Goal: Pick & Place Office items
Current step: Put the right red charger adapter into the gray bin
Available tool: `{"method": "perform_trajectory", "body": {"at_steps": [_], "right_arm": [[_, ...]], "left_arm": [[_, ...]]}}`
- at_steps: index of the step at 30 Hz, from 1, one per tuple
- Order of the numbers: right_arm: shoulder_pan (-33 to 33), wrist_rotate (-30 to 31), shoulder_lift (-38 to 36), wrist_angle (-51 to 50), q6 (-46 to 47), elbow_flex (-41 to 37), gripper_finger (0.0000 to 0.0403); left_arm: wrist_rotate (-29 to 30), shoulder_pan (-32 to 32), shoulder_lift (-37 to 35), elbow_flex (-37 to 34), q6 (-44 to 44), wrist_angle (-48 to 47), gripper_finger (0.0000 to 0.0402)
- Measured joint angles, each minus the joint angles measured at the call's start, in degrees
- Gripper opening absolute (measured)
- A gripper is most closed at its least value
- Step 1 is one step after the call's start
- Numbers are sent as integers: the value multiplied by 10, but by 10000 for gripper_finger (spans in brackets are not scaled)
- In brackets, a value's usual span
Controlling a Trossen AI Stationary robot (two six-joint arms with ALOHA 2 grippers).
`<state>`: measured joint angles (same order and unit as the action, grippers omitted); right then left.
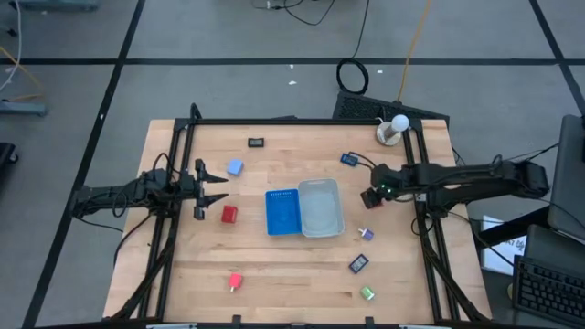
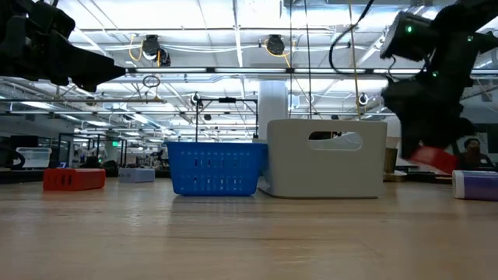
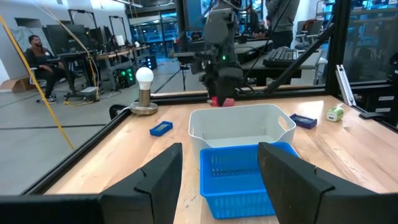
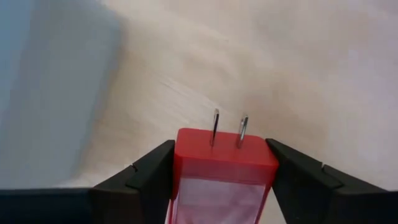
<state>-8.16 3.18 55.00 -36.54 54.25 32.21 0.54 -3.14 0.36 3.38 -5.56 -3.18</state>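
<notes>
Right wrist view: the red block clamped between the fingers is cut off by the picture's lower edge, and the pale tray wall beside it is blurred. High view: the same block is largely covered by the right gripper. Low view: the purple-and-white piece at far right is cropped by the edge; the left gripper shows only in part. The small pieces near the right rail are too tiny to identify.

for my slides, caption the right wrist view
Right gripper holds a red two-pronged plug block above the wooden table.
</notes>
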Motion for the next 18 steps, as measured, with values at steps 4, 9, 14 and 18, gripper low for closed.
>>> {"method": "perform_trajectory", "body": {"at_steps": [4,9,14,18], "right_arm": [[0,16,-26,75,-40,0,225],[0,30,-39,198,-131,0,216],[0,29,-33,341,-238,1,223],[0,27,-22,427,-304,1,217]], "left_arm": [[0,0,0,0,-1,0,212],[0,0,0,0,-1,0,212],[0,0,0,0,-1,0,212],[0,0,0,0,0,0,212]]}}
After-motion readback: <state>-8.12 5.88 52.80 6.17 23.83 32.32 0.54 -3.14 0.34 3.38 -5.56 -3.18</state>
